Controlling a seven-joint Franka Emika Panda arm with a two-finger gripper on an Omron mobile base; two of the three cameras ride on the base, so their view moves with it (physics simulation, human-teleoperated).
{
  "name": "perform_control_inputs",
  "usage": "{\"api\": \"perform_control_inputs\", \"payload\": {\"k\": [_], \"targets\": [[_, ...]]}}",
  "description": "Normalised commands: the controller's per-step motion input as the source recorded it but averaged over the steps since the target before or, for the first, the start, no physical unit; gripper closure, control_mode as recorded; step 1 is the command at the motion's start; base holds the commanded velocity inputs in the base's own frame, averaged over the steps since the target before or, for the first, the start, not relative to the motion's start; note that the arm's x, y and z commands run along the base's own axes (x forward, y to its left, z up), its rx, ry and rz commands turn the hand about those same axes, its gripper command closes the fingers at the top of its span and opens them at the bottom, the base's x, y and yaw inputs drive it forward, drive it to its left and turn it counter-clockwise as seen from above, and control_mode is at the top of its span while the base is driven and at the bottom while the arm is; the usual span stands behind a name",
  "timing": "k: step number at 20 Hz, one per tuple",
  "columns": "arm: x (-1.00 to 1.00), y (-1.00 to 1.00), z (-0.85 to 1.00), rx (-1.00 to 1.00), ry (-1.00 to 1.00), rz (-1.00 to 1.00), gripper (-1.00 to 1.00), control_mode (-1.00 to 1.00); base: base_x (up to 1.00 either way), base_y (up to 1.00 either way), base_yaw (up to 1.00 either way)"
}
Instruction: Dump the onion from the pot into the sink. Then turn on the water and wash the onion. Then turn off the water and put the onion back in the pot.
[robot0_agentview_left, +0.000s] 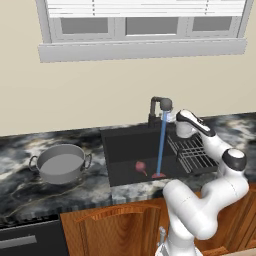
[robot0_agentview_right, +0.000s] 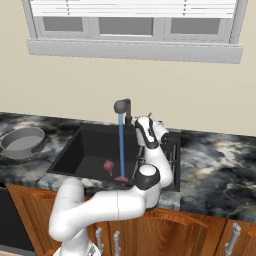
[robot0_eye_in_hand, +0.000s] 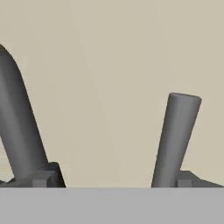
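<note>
The tool (robot0_agentview_right: 141, 121) is hanging spread wide and holding nothing beside the black tap (robot0_agentview_left: 161, 107) at the sink's (robot0_agentview_left: 120, 137) back edge, well above the purplish onion (robot0_agentview_left: 140, 166) lying on the basin floor just beside the blue water stream (robot0_agentview_left: 161, 145). The grey metal pot (robot0_agentview_left: 60, 163) is sitting on the dark marbled countertop (robot0_agentview_left: 30, 195) left of the sink, with a wire rack (robot0_agentview_left: 192, 152) at the sink's right side under a beige wall and white window (robot0_agentview_left: 140, 27).

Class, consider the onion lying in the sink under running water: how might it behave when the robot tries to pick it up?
The onion is round, so a nudge would probably roll it across the sink floor. Lying beside the stream, it may be wet and slippery. It looks small and likely light.
</note>
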Motion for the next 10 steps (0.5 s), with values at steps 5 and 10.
{"api": "perform_control_inputs", "payload": {"k": [5, 10], "targets": [[0.00, 0.28, 0.00, -0.24, -0.24, 0.37, -1.00, -1.00, 0.00, 0.00, 0.00], [0.00, 0.49, 0.00, -0.25, -0.17, 0.41, -1.00, -1.00, 0.00, 0.00, 0.00]]}}
